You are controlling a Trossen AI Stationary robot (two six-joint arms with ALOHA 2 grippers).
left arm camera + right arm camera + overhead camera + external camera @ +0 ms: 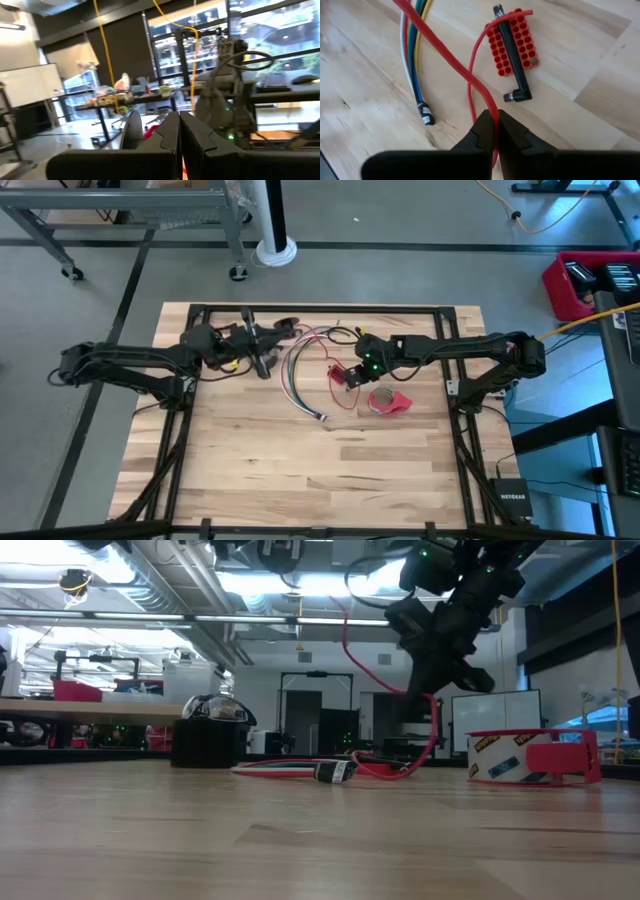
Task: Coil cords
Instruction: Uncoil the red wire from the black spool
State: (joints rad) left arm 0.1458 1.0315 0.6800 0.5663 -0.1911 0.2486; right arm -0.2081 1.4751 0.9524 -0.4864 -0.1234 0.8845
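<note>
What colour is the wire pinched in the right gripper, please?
Red wire, clearest in the right wrist view.

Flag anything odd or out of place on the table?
One thing: a thin red wire loops over the small red rectangular studded block with a black rod across it, so it may snag. The right hand is shut on a red wire. The long wire bundle lies uncoiled.

One wire bundle (300,375), one red tape roll (388,401), one red pegged block (512,41), two arms.
</note>
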